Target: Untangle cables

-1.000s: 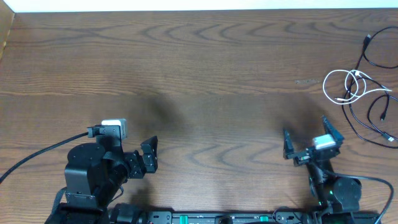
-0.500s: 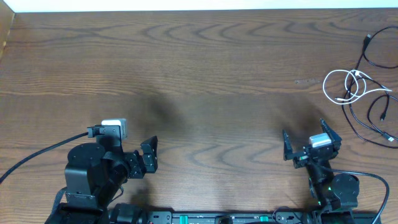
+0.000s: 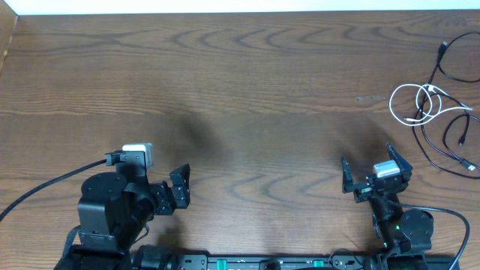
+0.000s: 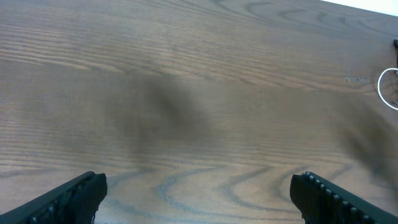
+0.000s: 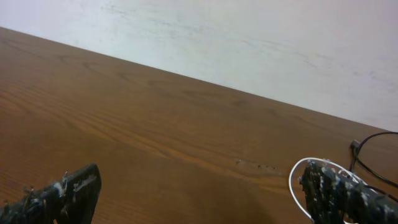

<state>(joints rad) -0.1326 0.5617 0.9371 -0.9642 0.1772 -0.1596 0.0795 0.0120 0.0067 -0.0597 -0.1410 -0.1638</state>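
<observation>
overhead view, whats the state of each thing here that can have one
white cable, looped, crossing the black ones, lying free
black cables, loose loops tangled with the white one, partly cut off by the frame edge
left gripper, open, empty, far from the cables
right gripper, open, empty, the nearer one to the cables but not touching them

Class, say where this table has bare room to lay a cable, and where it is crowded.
Bare: the table, middle and left, from the left gripper and right gripper to the far edge. Crowded: the right edge, with the cables.
</observation>
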